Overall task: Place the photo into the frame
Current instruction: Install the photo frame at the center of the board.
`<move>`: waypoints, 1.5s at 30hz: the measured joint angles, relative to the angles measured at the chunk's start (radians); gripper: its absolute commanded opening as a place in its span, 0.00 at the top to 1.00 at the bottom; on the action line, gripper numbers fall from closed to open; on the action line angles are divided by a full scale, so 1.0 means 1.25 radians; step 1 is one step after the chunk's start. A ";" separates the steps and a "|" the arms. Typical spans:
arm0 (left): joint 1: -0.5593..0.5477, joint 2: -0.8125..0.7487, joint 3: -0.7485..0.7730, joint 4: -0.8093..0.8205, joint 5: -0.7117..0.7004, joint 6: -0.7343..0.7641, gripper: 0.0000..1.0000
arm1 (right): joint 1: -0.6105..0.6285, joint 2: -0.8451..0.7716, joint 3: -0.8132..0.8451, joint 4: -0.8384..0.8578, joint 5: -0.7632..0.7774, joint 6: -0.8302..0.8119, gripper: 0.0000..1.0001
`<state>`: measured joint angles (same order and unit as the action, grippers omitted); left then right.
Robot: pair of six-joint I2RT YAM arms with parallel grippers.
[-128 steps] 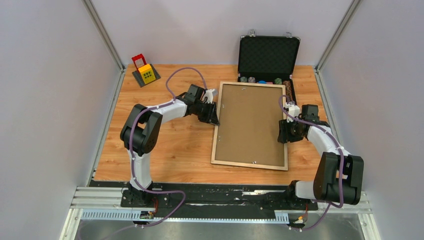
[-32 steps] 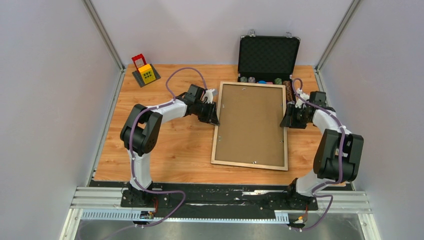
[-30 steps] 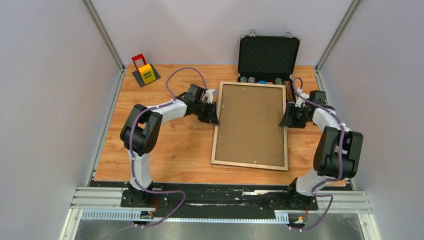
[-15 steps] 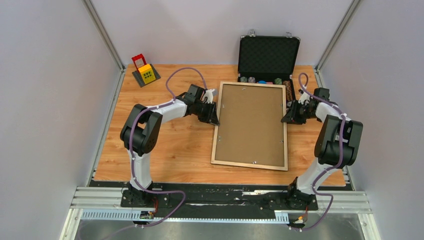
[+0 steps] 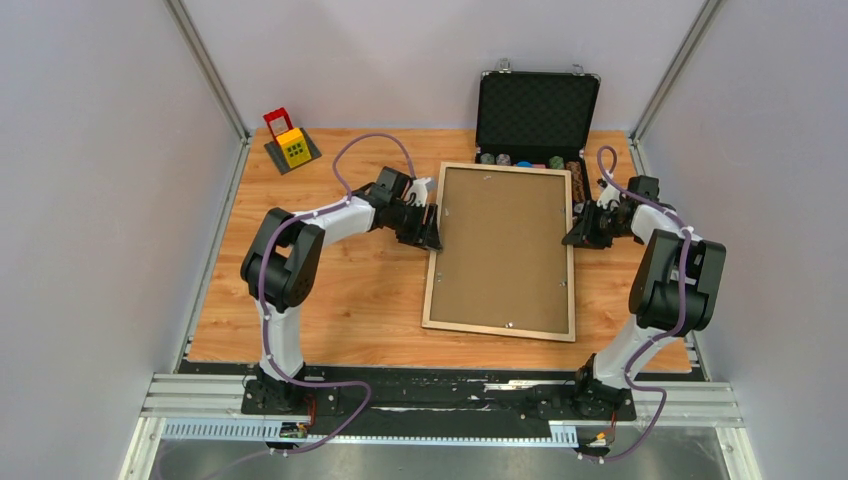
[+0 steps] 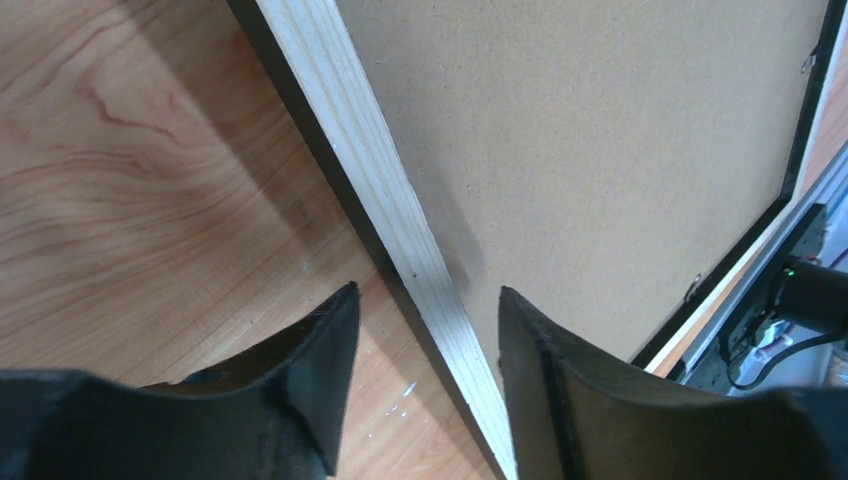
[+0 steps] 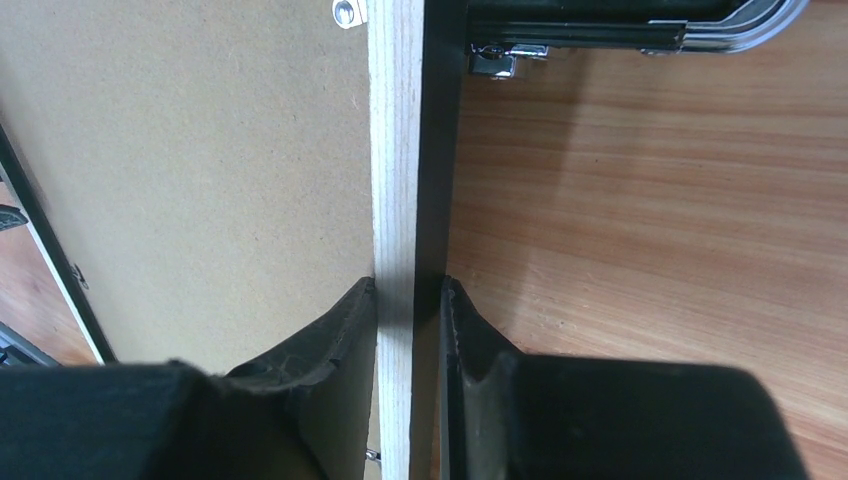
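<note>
Nearest, bare surface (image 5: pixel 340 300) lies open to the left of the frame (image 5: pixel 500 331). The frame lies flat, pale back up, filled by a brown backing board (image 5: pixel 505 245) (the photo is hidden from every view). Partway along, the left hand (image 6: pixel 425 298) straddles the left rail, fingers apart with a gap on each side. The right hand (image 7: pixel 408 290) is clamped on the right rail. The frame's far edge lies just beside an open black case (image 5: pixel 537 110). A small toy (image 5: pixel 291 142) sits well apart at the far left corner.
</note>
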<state>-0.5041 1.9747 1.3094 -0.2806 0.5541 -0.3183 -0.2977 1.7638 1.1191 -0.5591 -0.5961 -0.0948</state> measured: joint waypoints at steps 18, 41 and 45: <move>-0.004 0.012 0.180 -0.058 -0.111 0.077 0.14 | 0.000 0.000 0.000 0.002 -0.006 -0.008 1.00; -0.011 0.176 0.325 -0.062 -0.176 0.018 0.34 | 0.000 0.000 0.000 0.002 -0.005 -0.009 1.00; -0.015 0.187 0.333 -0.062 -0.181 0.011 0.41 | 0.000 0.000 0.000 0.002 -0.005 -0.008 1.00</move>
<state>-0.5224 2.2086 1.7256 -0.3584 0.3279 -0.3050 -0.2981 1.7638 1.1191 -0.5560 -0.6029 -0.1051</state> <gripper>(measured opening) 0.628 0.233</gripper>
